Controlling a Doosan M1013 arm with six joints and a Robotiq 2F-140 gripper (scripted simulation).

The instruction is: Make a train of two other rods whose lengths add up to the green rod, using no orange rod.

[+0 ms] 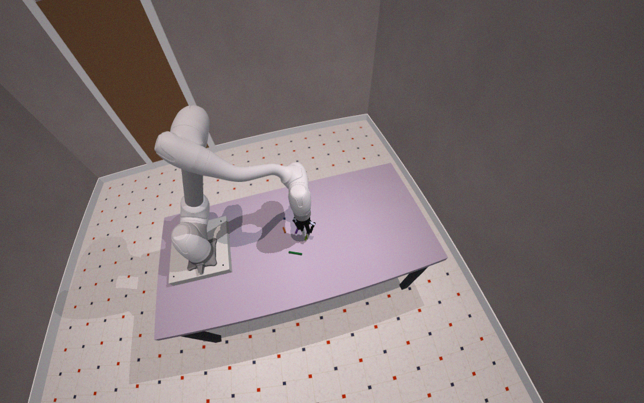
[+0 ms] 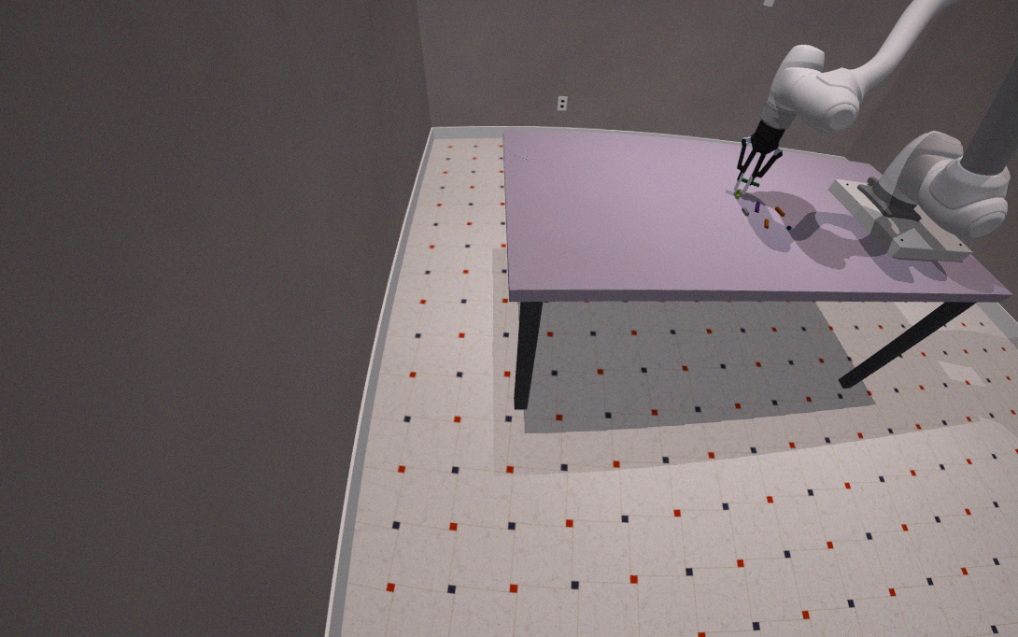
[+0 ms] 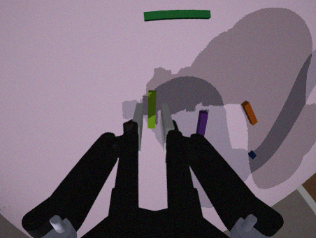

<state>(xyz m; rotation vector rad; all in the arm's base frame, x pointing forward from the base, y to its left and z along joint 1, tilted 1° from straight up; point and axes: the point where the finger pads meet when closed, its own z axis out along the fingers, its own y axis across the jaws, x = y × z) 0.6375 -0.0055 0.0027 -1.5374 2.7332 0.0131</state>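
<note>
The green rod (image 1: 295, 252) (image 2: 753, 183) (image 3: 177, 15) lies flat on the table. The lime rod (image 1: 306, 237) (image 2: 738, 194) (image 3: 152, 120) lies roughly square to it, with a wide gap between them. My gripper (image 1: 306, 233) (image 2: 742, 190) (image 3: 152, 113) points down at the lime rod; its fingers stand narrowly open on both sides of the rod in the wrist view, with gaps beside it. The purple rod (image 1: 296, 230) (image 2: 757, 206) (image 3: 202, 123) lies beside them toward the robot base. The grey rod (image 2: 745, 211) shows only in the exterior view. No two rods lie end to end.
One orange rod (image 1: 284, 230) (image 2: 780, 211) (image 3: 249, 113) lies on the base side of the purple rod. Another orange rod (image 2: 766, 223) and the tiny blue rod (image 1: 284, 218) (image 2: 788, 227) (image 3: 252, 155) lie nearby. The arm's shadow covers part of the table (image 1: 370, 213) (image 2: 615, 225).
</note>
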